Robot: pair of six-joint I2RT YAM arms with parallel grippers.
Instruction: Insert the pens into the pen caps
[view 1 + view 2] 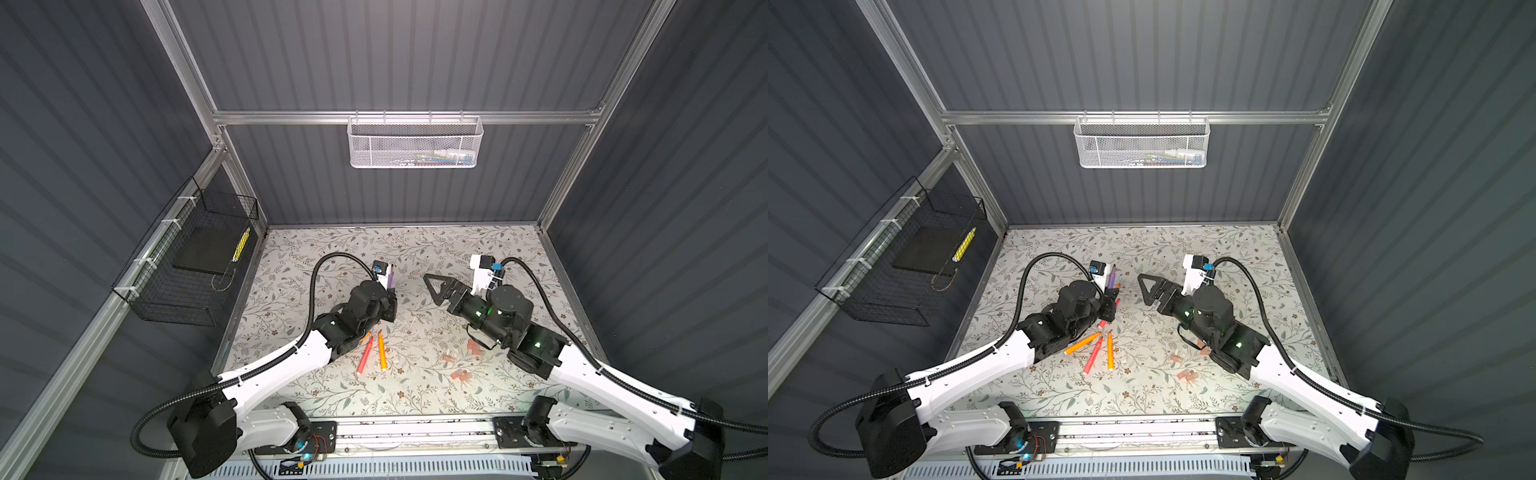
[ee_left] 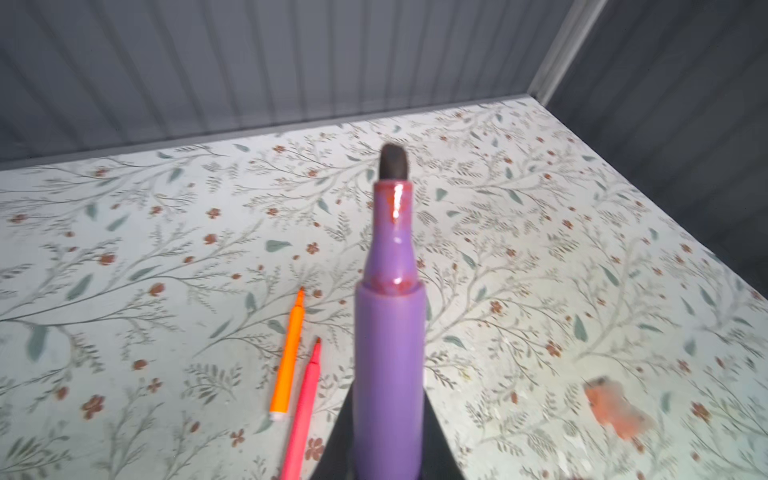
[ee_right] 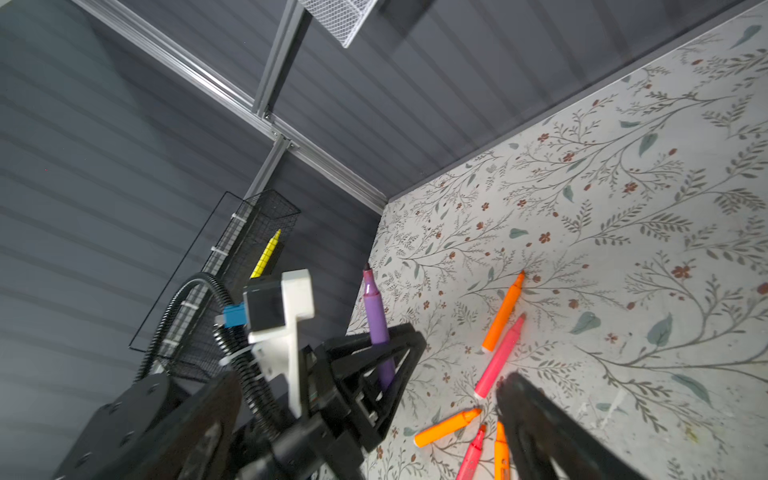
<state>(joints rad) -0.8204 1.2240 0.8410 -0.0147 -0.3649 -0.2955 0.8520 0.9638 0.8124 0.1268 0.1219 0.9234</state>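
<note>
Five pens (image 3: 498, 357) lie on the desk (image 1: 1183, 249), three orange and two pink; left gripper (image 1: 1109, 301) clenches one purple pen (image 1: 1111, 277), right gripper (image 1: 1148, 291) gapes released.

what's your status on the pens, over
Left hand shut on uncapped purple marker pen. Right hand open, empty. Translucent pinkish plastic pen caps loose on flowered table. Nothing between the hands.

Your left gripper (image 1: 390, 296) clamped the purple pen (image 1: 391, 283), while the fingers of your right gripper (image 1: 439, 296) stood apart. A red pen (image 1: 365, 355) and an orange pen (image 1: 382, 351) lay on the tabletop (image 1: 415, 257), pen caps (image 1: 461, 375) nearby.
</note>
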